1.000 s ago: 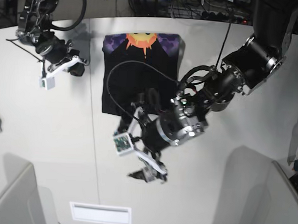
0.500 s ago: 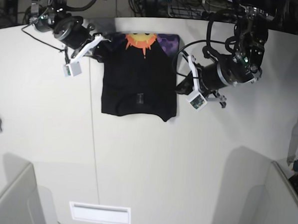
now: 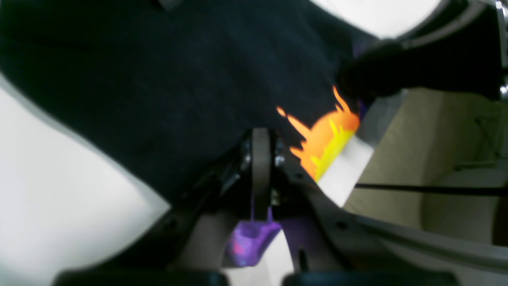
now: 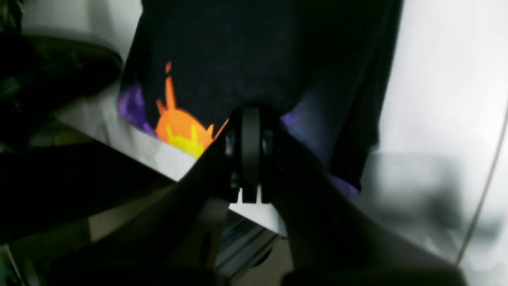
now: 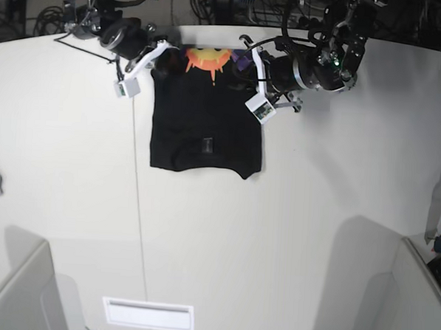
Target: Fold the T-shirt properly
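Along the upper edge of the base frame, the large black cloth T-shirt with an orange and yellow sun print [image 5: 206, 120] lay partly folded on the white table [image 5: 291, 235], its printed end at the top, its plain black end lower down toward the middle.

At the upper left of that frame, the right gripper [image 5: 156, 57] was above the shirt's top left corner. Its wrist view showed the jaws shut on nothing, well above the dark fabric edge [image 4: 250, 107], beside the sun print. I judged that a thin pinch might catch only one layer, so the fold beneath could peel apart when lifted.

At the upper right, the left gripper [image 5: 249, 65] was closed and empty above the purple-printed edge [image 3: 254, 234] at the top right corner. If the two arms pulled unevenly, I thought the cloth would skew or drag the tidy lower fold out of line.
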Motion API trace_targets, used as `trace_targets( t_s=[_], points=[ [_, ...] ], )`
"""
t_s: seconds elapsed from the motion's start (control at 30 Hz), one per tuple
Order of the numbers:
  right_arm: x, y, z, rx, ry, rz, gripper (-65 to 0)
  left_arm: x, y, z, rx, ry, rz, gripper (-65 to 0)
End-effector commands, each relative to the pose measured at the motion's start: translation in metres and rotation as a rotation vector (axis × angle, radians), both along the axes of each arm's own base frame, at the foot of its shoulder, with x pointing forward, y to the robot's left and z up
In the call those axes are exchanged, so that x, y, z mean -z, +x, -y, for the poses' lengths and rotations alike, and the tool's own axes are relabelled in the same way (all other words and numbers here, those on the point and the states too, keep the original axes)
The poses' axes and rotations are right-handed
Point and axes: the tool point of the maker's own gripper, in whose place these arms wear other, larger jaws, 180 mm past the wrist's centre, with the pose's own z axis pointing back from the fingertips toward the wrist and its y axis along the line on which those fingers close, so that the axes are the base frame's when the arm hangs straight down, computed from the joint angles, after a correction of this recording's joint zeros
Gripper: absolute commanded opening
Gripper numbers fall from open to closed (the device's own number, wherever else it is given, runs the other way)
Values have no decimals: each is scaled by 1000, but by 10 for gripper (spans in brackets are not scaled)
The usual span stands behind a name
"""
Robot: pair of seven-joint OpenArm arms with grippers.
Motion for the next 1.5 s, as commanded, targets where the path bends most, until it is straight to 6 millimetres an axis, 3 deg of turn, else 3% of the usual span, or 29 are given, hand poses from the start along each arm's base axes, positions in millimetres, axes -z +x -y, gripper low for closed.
trace_targets(
  t_s=[0.0,0.1,0.2,0.3,0.43,0.53,0.7,0.9,1.03,1.1,1.23,1.33,1.47],
  points=[
    [-1,2,-1,3,15,12,-650,4,-2,1,3,-15,-17,-650],
    [6,-2,-8,-1,28,5,-650,29,-9,-4,-25,-12,-85,-650],
    [3,-2,-12,-5,35,17,-650,32,-5,-4,-59,-43,-72,-650],
    [-9,0,-13,-5,41,49,-650,7,6,-6,-49,-56,6,-650],
    [-45,4,-13,-46,32,151,-650,-40,24,-19,-109,-78,154,-650],
    [-45,-13,-8,-64,13,126,-650,-40,12,-35,-144,-55,145,-650],
    [-30,-63,11,-93,-36,26,-650,-11,-59,-61,-100,38,-21,-650],
    [-22,-137,43,-144,-104,-107,-650,-12,-150,-77,-20,-1,-147,-650],
    [-16,-192,48,-224,-122,-285,-650,-9,-220,-92,9,72,-292,-650],
    [-6,-216,54,-261,-148,-374,-650,4,-253,-109,38,207,-339,-650],
    [36,-246,50,-312,-210,-462,-650,42,-310,-114,124,402,-397,-650],
    [81,-272,34,-342,-254,-510,-650,88,-309,-120,81,479,-383,-650],
    [144,-313,29,-365,-338,-614,-650,169,-304,-157,-63,569,-433,-650]
  ],
)
